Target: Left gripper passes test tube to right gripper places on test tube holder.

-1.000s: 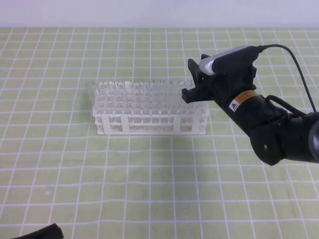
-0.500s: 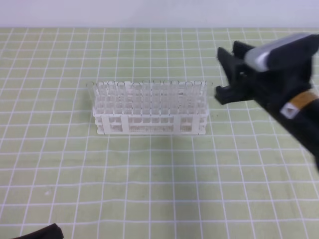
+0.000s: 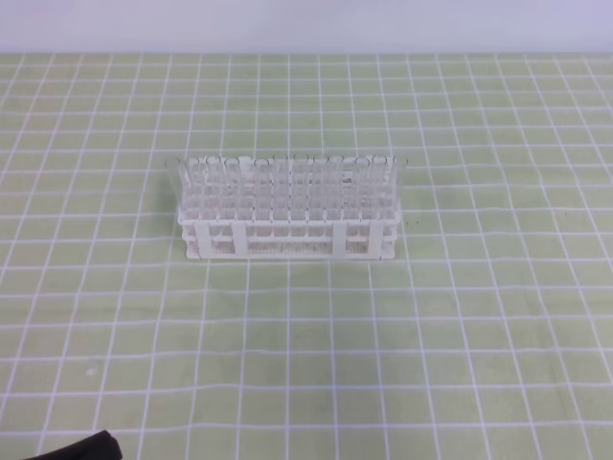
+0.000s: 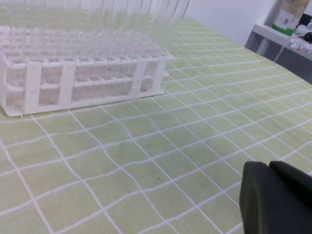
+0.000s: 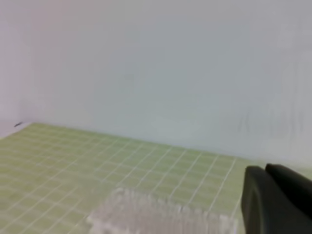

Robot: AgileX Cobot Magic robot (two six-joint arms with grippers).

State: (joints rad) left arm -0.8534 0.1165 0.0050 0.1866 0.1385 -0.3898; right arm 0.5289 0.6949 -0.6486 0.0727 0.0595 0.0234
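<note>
A green checked tablecloth (image 3: 460, 316) covers the whole work surface. Near its middle stands the test tube holder (image 3: 287, 238), a white lattice rack filled with upright clear tubes. A second ago the right arm reached over the rack's right end with its jaws apart; half a second ago it was pulling away to the right; now it has left the overhead view entirely. That suggests the placing step is finished and the arm is retreating.

The right gripper (image 5: 278, 204) shows only in its own wrist view, as dark jaws pressed together with nothing between them. From there the rack sits below and to the left, blurred and well apart.

The left gripper (image 4: 278, 197) is likewise clenched and empty, low over the cloth. The rack lies ahead of it and to the left, well apart.

The test tube (image 3: 388, 182) just delivered cannot be told for certain from its neighbours; judging by where the right claw last hovered, it likely stands at the rack's right end.
</note>
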